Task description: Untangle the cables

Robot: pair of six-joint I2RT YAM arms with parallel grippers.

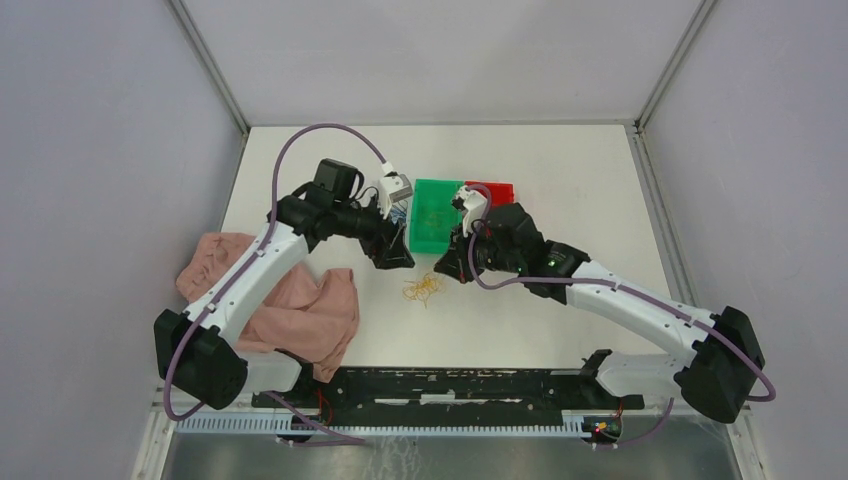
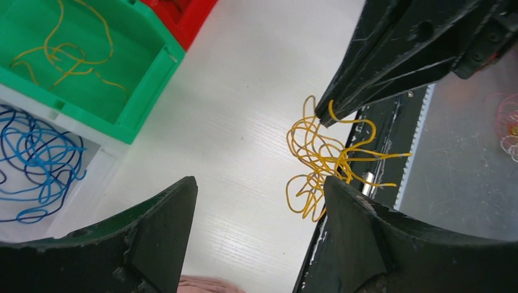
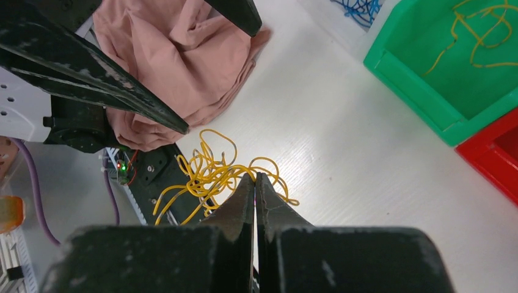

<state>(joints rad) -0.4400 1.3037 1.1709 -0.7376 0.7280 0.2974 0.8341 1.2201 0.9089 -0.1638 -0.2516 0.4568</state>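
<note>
A loose tangle of yellow cables [image 1: 422,290] hangs from my right gripper above the white table. My right gripper [image 3: 255,176] is shut, its tips pinching a yellow strand at the edge of the tangle [image 3: 211,171]. The left wrist view shows those same tips [image 2: 322,121] holding the strand above the tangle [image 2: 324,159]. My left gripper [image 2: 259,183] hangs open just beside the tangle with nothing between its fingers [image 3: 122,91]. More yellow cables [image 2: 67,55] lie in the green bin [image 2: 146,79], and blue cables [image 2: 36,159] lie in a white bin.
A red bin [image 1: 495,190] stands right of the green bin [image 1: 433,215]. A crumpled pink cloth [image 1: 300,310] lies left of the tangle, close to the left arm. The black base rail [image 1: 450,385] runs along the near edge.
</note>
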